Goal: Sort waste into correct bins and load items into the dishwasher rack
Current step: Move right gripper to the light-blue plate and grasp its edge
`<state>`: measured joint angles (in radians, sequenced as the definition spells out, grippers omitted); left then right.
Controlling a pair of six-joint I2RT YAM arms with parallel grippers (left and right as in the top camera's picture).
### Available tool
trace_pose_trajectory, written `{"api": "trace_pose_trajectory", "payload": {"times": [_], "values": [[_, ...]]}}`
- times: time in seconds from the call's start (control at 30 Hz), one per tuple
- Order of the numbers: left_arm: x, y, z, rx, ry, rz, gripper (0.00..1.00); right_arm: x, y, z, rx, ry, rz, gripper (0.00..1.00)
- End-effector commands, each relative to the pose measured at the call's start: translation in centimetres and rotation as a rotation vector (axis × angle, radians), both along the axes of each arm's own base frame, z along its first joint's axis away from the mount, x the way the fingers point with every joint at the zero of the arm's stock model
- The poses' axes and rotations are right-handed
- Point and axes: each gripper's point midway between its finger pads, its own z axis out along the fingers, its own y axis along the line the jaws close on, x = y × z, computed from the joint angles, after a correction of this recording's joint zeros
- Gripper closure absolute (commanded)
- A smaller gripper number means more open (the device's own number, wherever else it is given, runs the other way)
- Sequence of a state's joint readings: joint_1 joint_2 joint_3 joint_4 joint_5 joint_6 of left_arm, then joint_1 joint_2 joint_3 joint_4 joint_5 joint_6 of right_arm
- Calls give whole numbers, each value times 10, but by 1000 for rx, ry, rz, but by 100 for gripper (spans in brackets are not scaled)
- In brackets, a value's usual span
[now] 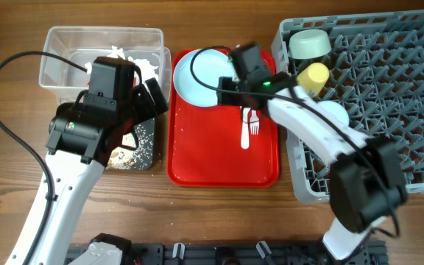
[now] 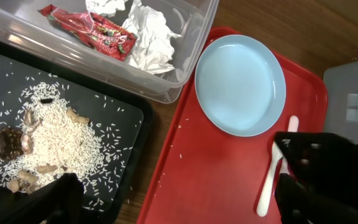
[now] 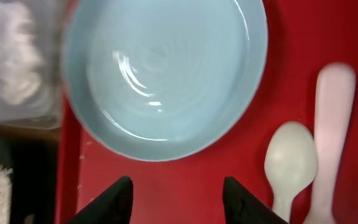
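The right claw (image 3: 182,200) hovers half open and empty over the red tray (image 3: 291,62), just short of the rim of the light blue plate (image 3: 166,74), which lies flat at the tray's corner. Because the rim is low and the tray looks slick, a shallow closure is likely to slip off or push the plate sideways instead of lifting it. The white spoon (image 3: 291,163) and fork (image 3: 334,106) just beside it may be snagged, and farther off a tilted plate may jam between pegs of the dishwasher rack (image 1: 389,66).
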<state>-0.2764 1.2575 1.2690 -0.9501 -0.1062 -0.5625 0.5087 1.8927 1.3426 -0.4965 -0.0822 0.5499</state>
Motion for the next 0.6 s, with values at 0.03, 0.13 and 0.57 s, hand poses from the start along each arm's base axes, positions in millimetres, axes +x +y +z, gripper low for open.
{"api": "trace_pose_trajectory", "payload": {"times": [0.03, 0.13, 0.57], "values": [[1, 1, 2, -2, -5, -1, 0, 2, -10, -37, -27, 80, -169, 53], [1, 1, 2, -2, -5, -1, 0, 1, -10, -49, -22, 114, -205, 54], [1, 1, 2, -2, -5, -1, 0, 9, 1, -78, 55, 158, -288, 63]]}}
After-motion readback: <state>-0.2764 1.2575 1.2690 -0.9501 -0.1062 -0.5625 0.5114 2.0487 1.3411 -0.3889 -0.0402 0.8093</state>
